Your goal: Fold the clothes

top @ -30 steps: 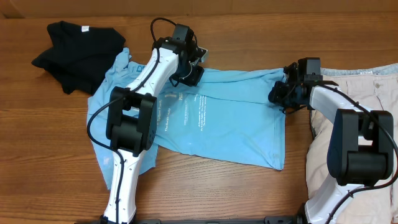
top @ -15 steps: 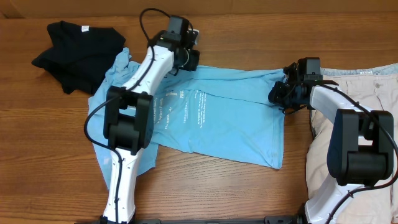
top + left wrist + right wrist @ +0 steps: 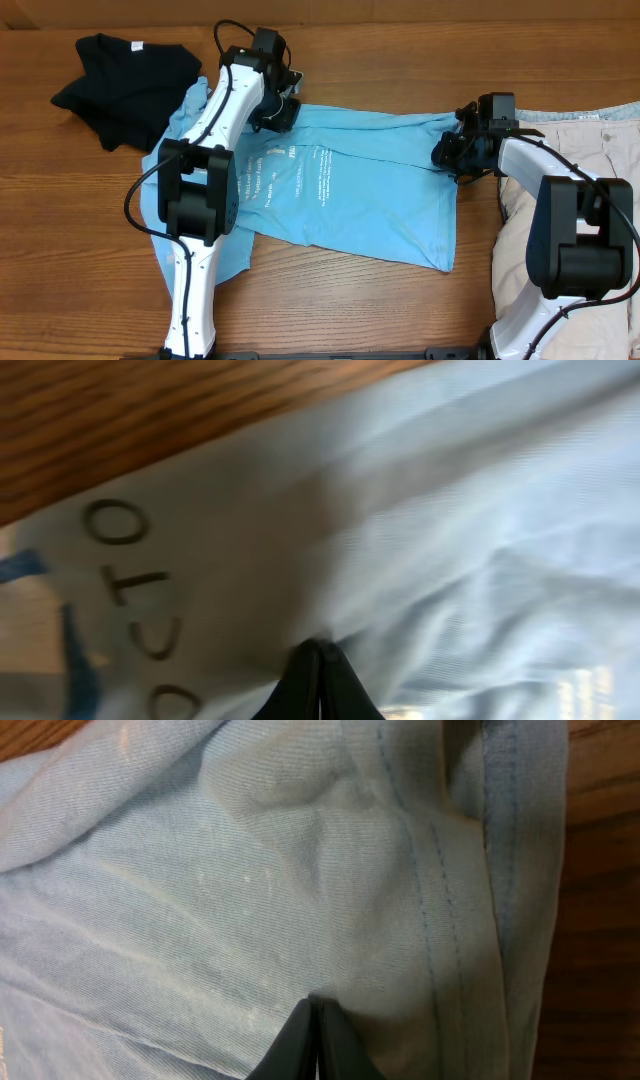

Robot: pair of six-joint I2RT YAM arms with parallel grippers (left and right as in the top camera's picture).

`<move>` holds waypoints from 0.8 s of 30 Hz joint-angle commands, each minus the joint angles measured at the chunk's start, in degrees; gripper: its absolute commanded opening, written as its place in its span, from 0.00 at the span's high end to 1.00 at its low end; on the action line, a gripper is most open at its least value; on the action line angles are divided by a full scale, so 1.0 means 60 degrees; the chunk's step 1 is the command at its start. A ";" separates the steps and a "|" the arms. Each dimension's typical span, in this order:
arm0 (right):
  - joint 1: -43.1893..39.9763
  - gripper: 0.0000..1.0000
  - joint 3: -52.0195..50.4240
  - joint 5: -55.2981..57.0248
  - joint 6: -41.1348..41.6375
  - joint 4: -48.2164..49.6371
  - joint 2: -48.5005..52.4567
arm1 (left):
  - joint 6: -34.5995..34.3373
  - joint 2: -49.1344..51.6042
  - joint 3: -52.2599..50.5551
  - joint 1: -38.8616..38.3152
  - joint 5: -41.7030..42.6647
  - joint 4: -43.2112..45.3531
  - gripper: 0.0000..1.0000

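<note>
The light blue T-shirt (image 3: 370,190) with white lettering lies spread across the middle of the table. My left gripper (image 3: 285,110) is shut on the shirt's upper left edge; the left wrist view shows the jaws (image 3: 320,655) pinching blue cloth (image 3: 450,510) beside dark letters. My right gripper (image 3: 447,150) is shut on the shirt's upper right corner; the right wrist view shows its jaws (image 3: 315,1010) pinching cloth (image 3: 250,890) near a stitched hem. A black garment (image 3: 120,80) lies bunched at the far left. Beige shorts (image 3: 590,160) lie at the right under my right arm.
The wooden table (image 3: 400,50) runs past the shirt on all sides. Part of the blue shirt hangs folded under my left arm (image 3: 200,190) at the left.
My left gripper has pulled the shirt's upper edge to the left and away, stretching the cloth. My right gripper has stayed in place on its corner.
</note>
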 commanded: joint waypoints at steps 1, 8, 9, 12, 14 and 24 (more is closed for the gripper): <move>0.0029 0.95 -0.0280 0.0747 -0.0004 -0.0302 0.0248 | -0.0193 0.0186 -0.0186 0.0317 -0.0535 0.0124 0.96; 0.0029 0.95 -0.0280 0.0747 -0.0004 -0.0299 0.0248 | -0.0393 0.0186 -0.0186 0.0892 -0.0532 0.0244 0.96; 0.0029 0.95 -0.0280 0.0747 -0.0004 -0.0299 0.0244 | -0.0382 0.0182 -0.0182 0.0947 -0.0535 0.0481 0.96; 0.0025 0.95 -0.0280 0.0750 -0.0004 -0.0299 0.0248 | -0.0393 0.0178 -0.0051 0.1035 -0.0149 0.1603 0.96; 0.0025 0.95 -0.0280 0.0747 -0.0004 -0.0299 0.0248 | -0.0506 0.0178 -0.0029 0.1053 0.0375 0.2430 0.95; 0.0025 0.95 -0.0280 0.0747 -0.0004 -0.0419 0.0244 | -0.0280 0.0153 0.1625 0.1075 0.1104 -0.0266 0.91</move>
